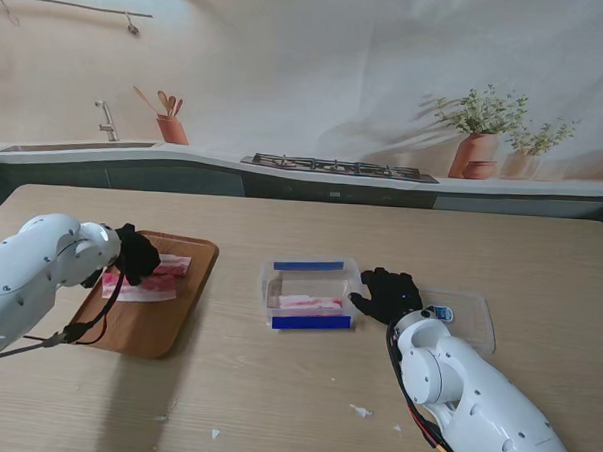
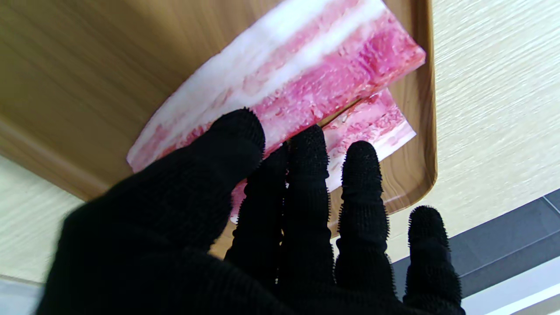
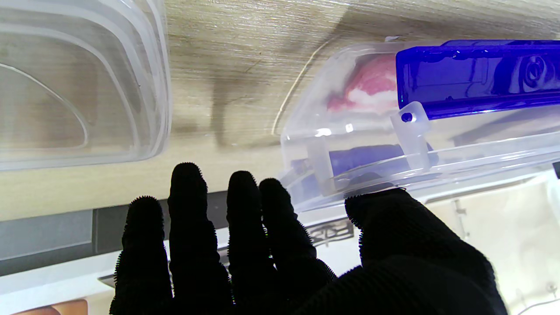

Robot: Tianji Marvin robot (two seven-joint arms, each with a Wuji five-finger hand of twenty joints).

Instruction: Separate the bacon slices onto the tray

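Over tray [image 1: 182, 321] – left hand [image 1: 137, 253] pinches bacon slice [image 1: 170, 267] | right hand [image 1: 389, 293] spread, empty

A light wood-grain table [image 1: 304, 386] fills the foreground. Toward 12 o'clock a printed kitchen backdrop [image 1: 318, 77] is seen: a sink with faucet [image 1: 106, 122] at 10 o'clock, a utensil pot [image 1: 172, 128] beside it, a gas hob [image 1: 339, 168] at 12 o'clock, potted plants [image 1: 481, 134] at 2 o'clock. Soft, even lighting is cast.
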